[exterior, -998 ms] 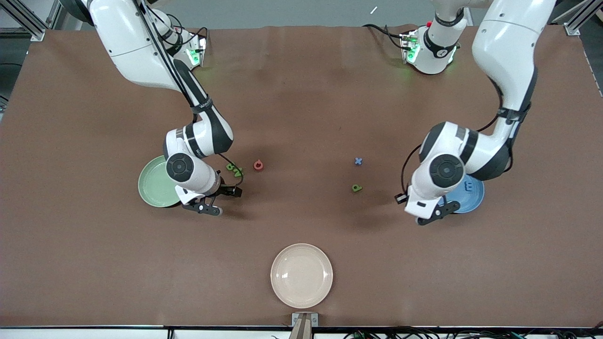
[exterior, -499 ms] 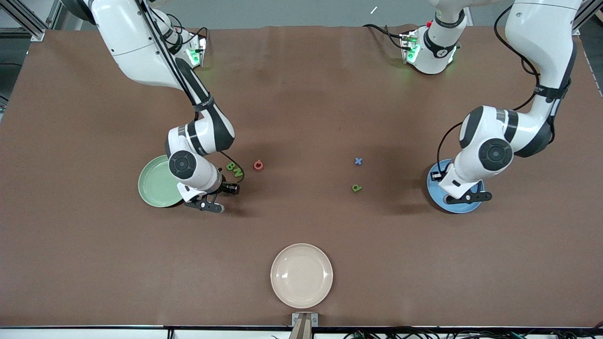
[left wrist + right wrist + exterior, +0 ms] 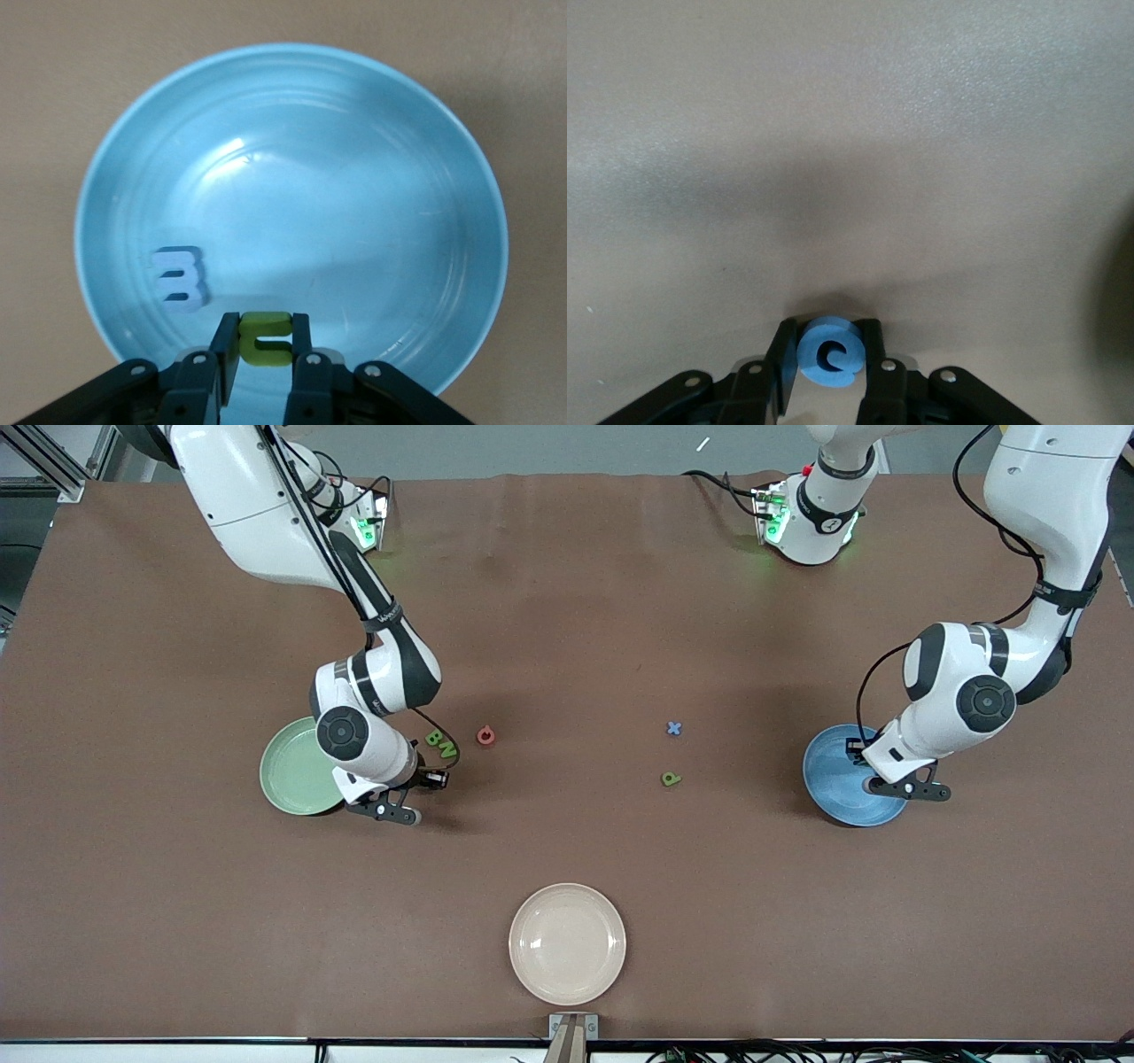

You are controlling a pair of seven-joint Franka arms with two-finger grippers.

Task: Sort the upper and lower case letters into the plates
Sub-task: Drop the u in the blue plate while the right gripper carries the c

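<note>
Two claws gripping chunky letters, left claw (image 3: 265,341) green letter (image 3: 265,337) over glossy blue plate (image 3: 443,159), right claw (image 3: 829,354) round blue letter (image 3: 827,351).

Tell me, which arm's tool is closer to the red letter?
The right. The right tool, shut on a blue letter, hangs beside the red letter. The left tool is over the blue plate, holding a green letter.

The left gripper (image 3: 905,787), clamped on a green letter (image 3: 265,338), has been carried over the blue plate (image 3: 833,779).
</note>
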